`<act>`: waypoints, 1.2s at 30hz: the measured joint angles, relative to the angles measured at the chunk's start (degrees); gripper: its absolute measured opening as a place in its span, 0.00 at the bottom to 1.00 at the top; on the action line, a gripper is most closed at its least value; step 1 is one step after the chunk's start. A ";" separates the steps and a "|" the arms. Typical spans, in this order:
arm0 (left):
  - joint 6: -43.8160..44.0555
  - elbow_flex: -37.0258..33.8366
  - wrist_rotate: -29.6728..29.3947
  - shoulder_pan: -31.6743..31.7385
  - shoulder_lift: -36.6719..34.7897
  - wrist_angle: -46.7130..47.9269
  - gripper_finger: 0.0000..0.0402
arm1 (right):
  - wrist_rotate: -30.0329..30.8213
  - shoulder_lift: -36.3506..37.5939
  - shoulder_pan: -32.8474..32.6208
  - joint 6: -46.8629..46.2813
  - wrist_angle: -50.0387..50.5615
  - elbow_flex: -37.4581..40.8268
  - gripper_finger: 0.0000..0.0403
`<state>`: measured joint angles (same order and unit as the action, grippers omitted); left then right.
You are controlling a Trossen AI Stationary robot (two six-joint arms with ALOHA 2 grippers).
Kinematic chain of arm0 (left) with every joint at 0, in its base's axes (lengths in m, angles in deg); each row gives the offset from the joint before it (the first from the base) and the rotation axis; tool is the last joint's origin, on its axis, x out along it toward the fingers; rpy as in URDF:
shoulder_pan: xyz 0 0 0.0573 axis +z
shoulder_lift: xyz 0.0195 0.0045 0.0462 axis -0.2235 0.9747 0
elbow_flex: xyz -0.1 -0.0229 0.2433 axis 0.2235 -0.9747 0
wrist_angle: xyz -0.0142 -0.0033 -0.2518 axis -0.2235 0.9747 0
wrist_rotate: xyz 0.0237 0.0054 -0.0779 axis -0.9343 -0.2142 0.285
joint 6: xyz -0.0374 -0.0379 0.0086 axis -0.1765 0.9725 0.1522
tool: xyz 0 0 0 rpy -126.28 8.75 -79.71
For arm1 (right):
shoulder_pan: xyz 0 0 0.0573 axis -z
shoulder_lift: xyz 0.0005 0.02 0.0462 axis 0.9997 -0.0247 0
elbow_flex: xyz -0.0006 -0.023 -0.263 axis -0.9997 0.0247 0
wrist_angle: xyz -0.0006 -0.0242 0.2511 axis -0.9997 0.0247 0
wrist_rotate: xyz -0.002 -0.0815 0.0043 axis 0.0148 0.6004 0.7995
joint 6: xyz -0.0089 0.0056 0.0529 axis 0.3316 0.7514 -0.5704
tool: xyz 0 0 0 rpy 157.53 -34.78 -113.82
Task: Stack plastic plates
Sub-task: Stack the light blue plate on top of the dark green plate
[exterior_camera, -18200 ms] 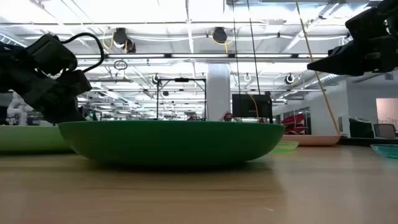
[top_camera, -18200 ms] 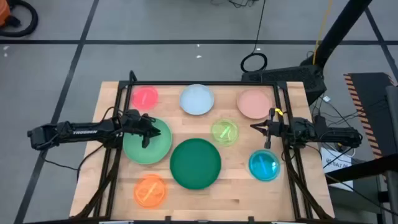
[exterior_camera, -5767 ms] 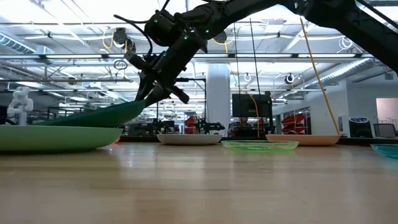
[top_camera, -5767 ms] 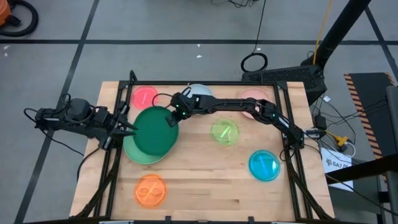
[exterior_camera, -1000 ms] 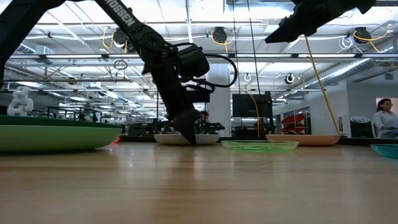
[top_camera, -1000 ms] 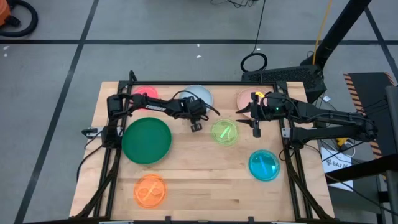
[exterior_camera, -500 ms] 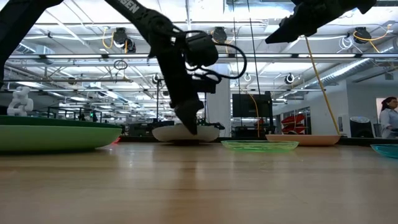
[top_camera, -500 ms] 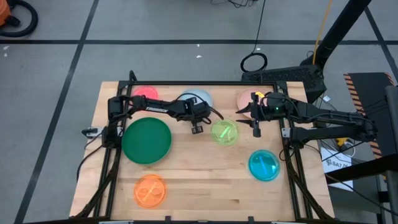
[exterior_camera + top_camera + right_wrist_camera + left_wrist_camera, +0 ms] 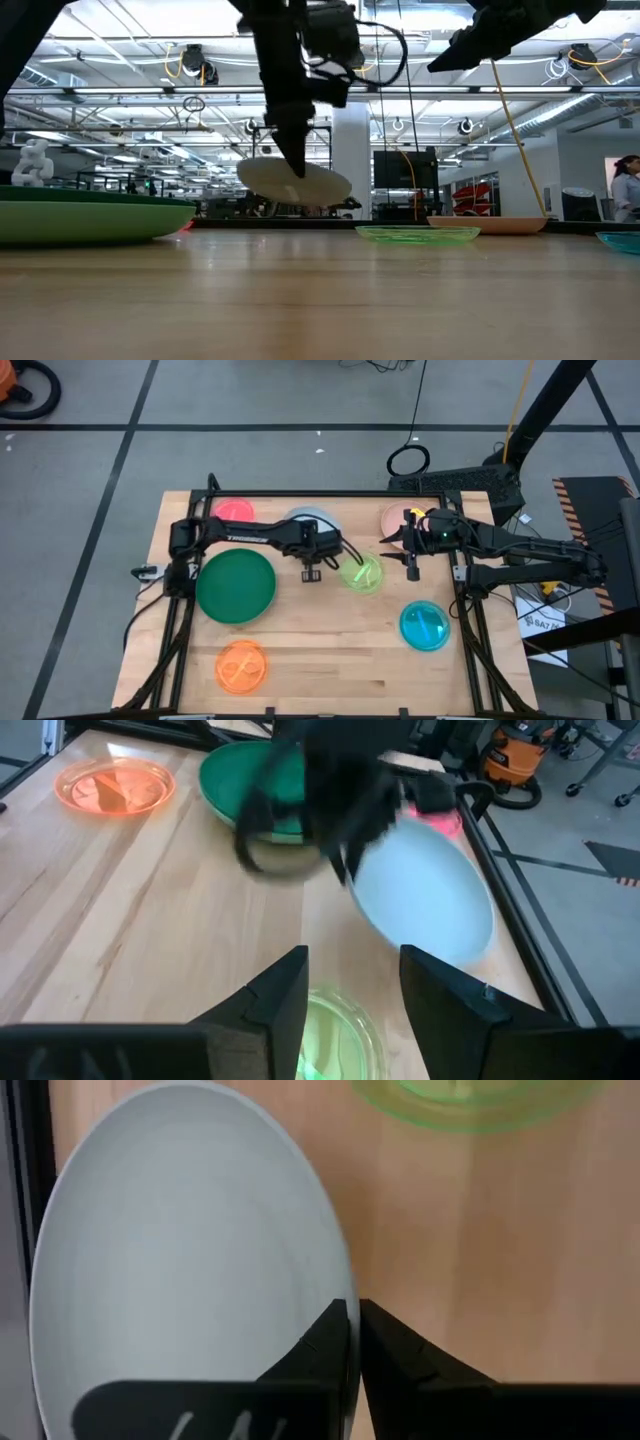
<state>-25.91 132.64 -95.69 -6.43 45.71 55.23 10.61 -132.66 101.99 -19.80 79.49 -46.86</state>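
Note:
My left gripper [image 9: 310,570] is shut on the pale blue plate [image 9: 303,518], which is lifted and tilted over the table's far middle; the plate also shows in the low view [image 9: 295,182]. The dark green plate [image 9: 235,585] lies in the light green plate [image 9: 90,222] at the left. The red-pink [image 9: 233,509], salmon [image 9: 398,520], lime [image 9: 362,573], blue [image 9: 425,625] and orange [image 9: 240,665] plates rest flat on the table. My right gripper [image 9: 411,565] is open and empty in the air, right of the lime plate. My left gripper pinches the pale blue plate's rim [image 9: 345,1308] between its two fingers [image 9: 330,1342], at the plate's near edge. The fingers come from above, pointing down. The plate is lifted clear of the table and hangs tilted, sloping down toward the table's right [image 9: 335,190].
A black frame rail [image 9: 330,494] runs along the table's far edge, with side rails at left and right. Bare wood [image 9: 330,650] lies in the near middle, between the orange and blue plates. A person [image 9: 625,190] stands in the room far behind the table.
My left gripper has gone up with the pale blue plate. The plate lay flat on the table a second ago, then came up at its near edge, and now hangs tilted, clear of the table. My right arm has gone up and its gripper has opened.

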 joint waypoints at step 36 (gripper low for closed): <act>17.58 -5.66 -0.78 -15.36 -14.35 20.92 0.06 | 0.01 -0.01 0.11 0.66 -0.74 0.65 0.37</act>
<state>-8.33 126.98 -96.47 -21.79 31.36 76.15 10.62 -132.67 102.10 -19.14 78.75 -46.21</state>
